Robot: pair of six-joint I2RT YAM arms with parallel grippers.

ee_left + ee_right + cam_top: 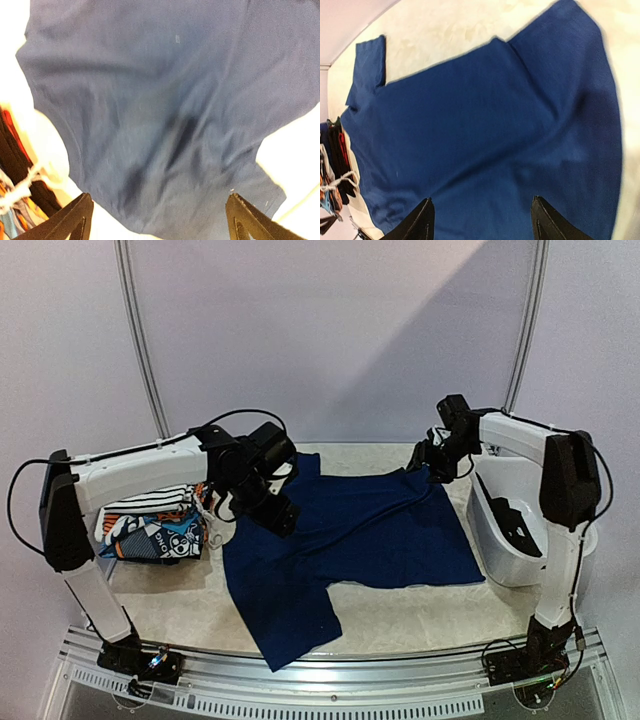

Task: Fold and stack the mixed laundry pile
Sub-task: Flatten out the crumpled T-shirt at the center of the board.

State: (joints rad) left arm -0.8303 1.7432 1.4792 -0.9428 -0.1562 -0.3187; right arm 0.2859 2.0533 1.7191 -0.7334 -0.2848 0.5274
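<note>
Top external view: the navy blue garment (370, 530) lies spread flat across the middle of the surface (420, 615), one sleeve toward the near edge. The left hand (272, 502) hovers over its left side, fingers wide apart and empty; the right hand (440, 462) hangs above its far right corner, also open. At the left sit heaped striped and cartoon-print garments (150, 525), at the right a white tub (515, 540).

Navy shirt (350, 530), striped and blue cartoon-print garments (150, 525), white tub (510, 565).
</note>
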